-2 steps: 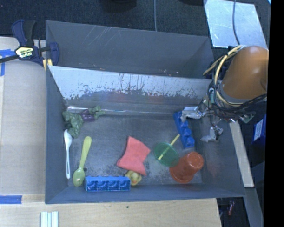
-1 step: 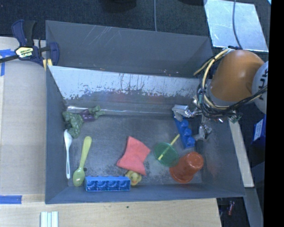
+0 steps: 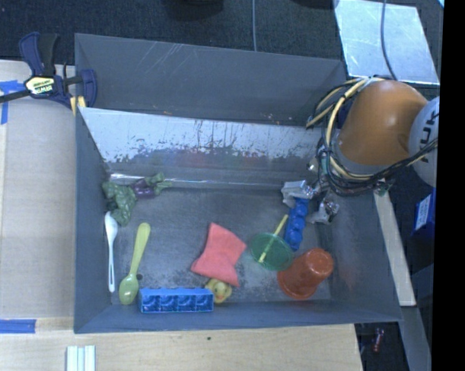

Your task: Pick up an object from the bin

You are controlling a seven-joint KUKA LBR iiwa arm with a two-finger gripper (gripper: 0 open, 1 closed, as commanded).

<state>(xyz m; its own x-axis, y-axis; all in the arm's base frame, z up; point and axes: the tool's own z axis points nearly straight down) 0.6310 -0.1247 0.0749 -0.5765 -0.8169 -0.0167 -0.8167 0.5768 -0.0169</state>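
Gripper low by grey metal bin's right wall, fingers spread w/ nothing between, just above top end of small blue plastic brick. Prob. lined up to straddle it.

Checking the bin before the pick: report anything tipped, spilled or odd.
The translucent orange plastic cup lies tipped on its side by the grey metal bin's right wall. A pink cloth partly covers a small yellow toy.
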